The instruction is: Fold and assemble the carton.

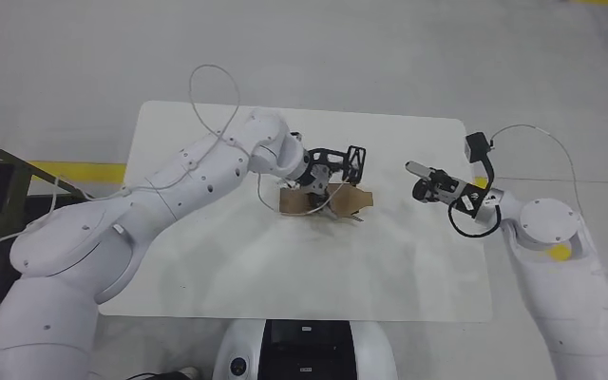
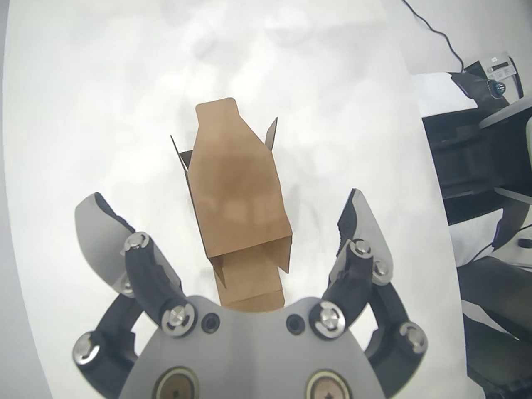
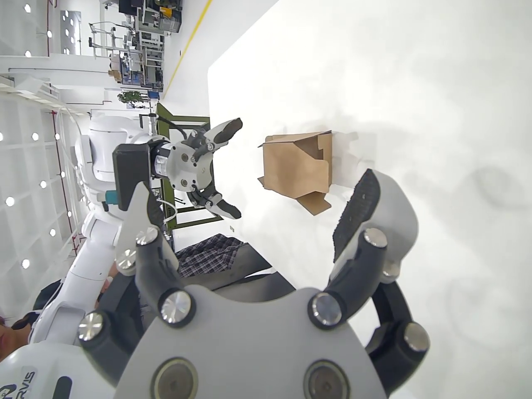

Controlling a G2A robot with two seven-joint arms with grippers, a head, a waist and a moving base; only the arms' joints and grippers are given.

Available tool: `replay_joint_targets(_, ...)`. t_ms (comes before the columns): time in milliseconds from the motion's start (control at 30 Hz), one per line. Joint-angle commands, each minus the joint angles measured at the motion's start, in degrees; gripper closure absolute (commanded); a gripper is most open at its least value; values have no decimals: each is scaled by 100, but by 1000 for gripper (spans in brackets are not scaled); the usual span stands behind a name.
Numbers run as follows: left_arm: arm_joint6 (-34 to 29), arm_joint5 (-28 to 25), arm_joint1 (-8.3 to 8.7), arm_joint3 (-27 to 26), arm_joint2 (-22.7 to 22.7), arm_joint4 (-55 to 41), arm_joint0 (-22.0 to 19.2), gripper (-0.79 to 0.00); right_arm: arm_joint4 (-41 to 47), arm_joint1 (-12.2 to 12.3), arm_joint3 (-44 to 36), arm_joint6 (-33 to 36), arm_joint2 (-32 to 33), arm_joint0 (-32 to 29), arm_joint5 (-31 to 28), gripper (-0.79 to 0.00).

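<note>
White tabletop [image 1: 285, 275] spreads under both arms, with a workshop of racks and equipment in the background of the right wrist view. Near the middle of the tabletop, a little toward the far side, the brown carton [image 1: 328, 200] lies on its side. It is already opened into a rectangular sleeve, and flaps stick out loose at both ends, so by my reading the body is formed and the ends are not yet closed.

The left end effector [image 3: 235, 168] hangs above the carton's middle with its fingers [image 2: 361, 217] spread wide and nothing between them. In its own wrist view the sleeve runs straight away between the two fingers, touching neither. That line-up looks deliberate: from here the fingers could close across the sleeve's sides to steady it, or push one of the nearest flaps inward.

The right end effector [image 1: 415, 180] is released too, empty, well apart from the carton on the right and pointed at its open right end. I judge it is kept back to leave the flaps room to swing, while placed to fold the right end once the sleeve is braced.
</note>
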Motion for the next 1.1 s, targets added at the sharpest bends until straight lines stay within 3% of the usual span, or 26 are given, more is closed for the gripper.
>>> replay_joint_targets(0, -329, 53, -60, 31, 74, -67, 39, -785, -2, 20, 34, 58, 80, -44, -27, -785)
replay_joint_targets(100, -721, 45, -187, 92, 75, -277, 150, -785, 42, 46, 70, 60, 235, -128, -50, -785)
replay_joint_targets(700, -1544, 121, -975, 1341, 75, -763, 228, -785, 233, 124, -60, -24, 603, -441, -68, -785)
replay_joint_targets(1067, -1755, 428, -1327, 1670, 72, -201, 161, -785, 220, 141, -142, -119, 570, -510, -45, -785)
